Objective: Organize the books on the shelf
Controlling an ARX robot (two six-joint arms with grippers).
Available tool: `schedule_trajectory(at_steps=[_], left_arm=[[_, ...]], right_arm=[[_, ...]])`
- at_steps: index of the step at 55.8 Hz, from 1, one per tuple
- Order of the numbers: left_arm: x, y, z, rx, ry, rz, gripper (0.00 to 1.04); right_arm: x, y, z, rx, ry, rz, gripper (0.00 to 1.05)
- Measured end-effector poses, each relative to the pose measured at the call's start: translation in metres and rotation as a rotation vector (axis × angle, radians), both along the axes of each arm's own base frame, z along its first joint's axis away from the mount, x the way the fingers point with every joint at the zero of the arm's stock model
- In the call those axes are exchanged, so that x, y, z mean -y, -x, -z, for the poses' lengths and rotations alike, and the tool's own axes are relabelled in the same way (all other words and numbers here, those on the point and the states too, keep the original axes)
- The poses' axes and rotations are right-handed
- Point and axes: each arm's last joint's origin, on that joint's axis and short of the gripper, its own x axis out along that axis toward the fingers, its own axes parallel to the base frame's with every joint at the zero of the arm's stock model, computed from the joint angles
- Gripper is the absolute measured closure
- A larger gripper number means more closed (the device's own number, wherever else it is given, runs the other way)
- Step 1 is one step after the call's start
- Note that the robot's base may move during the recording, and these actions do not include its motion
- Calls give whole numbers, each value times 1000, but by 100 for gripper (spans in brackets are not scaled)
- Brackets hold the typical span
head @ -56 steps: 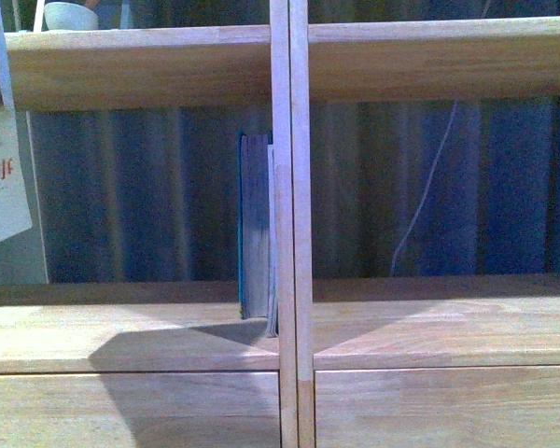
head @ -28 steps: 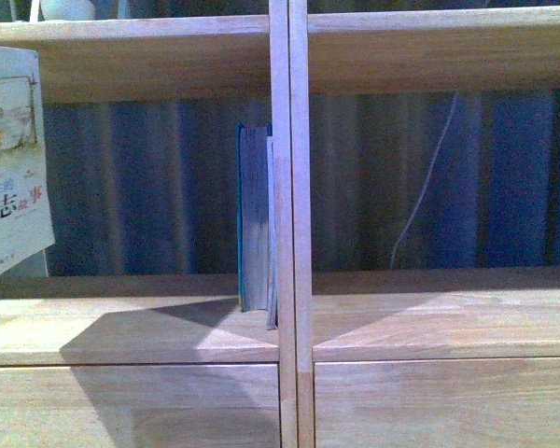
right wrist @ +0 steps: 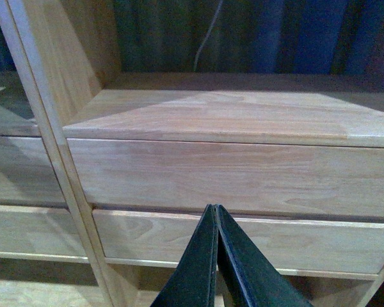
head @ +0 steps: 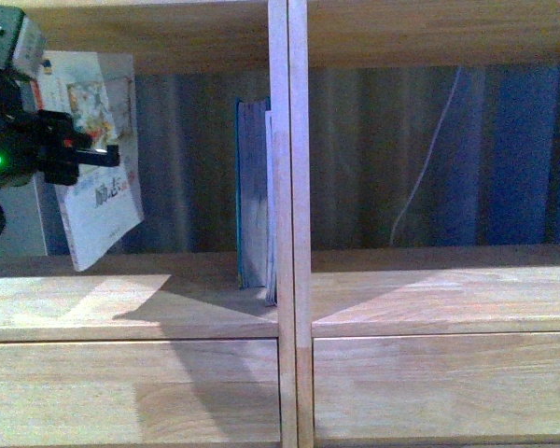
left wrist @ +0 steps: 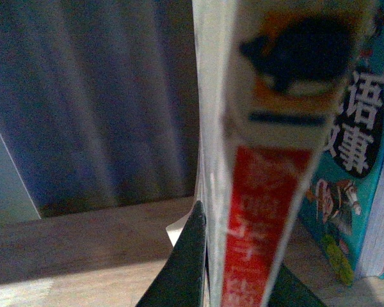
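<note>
left hand [head: 101,155]: clamped on the paperback [head: 101,201], fingers pinching across its cover; green light lit on the arm body.
paperback: held in the left bay of the shelf [head: 289,140], cream cover toward us, tilted, lower corner low over the tabletop [head: 121,313]. We cannot tell whether that corner touches. The left wrist view shows its white spine with a red block, blurred.
teal book [head: 250,196]: upright on the tabletop at the right end of the left bay, page edges toward us, teal cover on the side facing the paperback.
thinner book [head: 271,215]: upright, squeezed between the teal book and the shelf's centre upright.
gap: paperback and teal book well apart; we see bare board between them.
overhead: upper shelf board [head: 196,33] sits just above the paperback's top edge.
right hand [right wrist: 216,214]: fingers pressed together, gripping nothing, low in front of the right column's drawer fronts [right wrist: 243,176].
behind: blue curtain [head: 513,159] shows through the open back; a white cable [head: 427,182] hangs down in the right bay.
</note>
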Motion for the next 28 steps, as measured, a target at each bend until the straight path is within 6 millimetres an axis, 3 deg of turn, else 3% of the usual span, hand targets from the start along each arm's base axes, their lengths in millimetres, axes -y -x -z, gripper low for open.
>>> schedule_trajectory(at_steps=[11,28], left_arm=[[17,-18,17,-41,2,-3,98],[35,-43,22,-75,-3,-18,98]], right_arm=[[0,7,9,0,0,-1,102],[0,16,18,0,0,-1,102]])
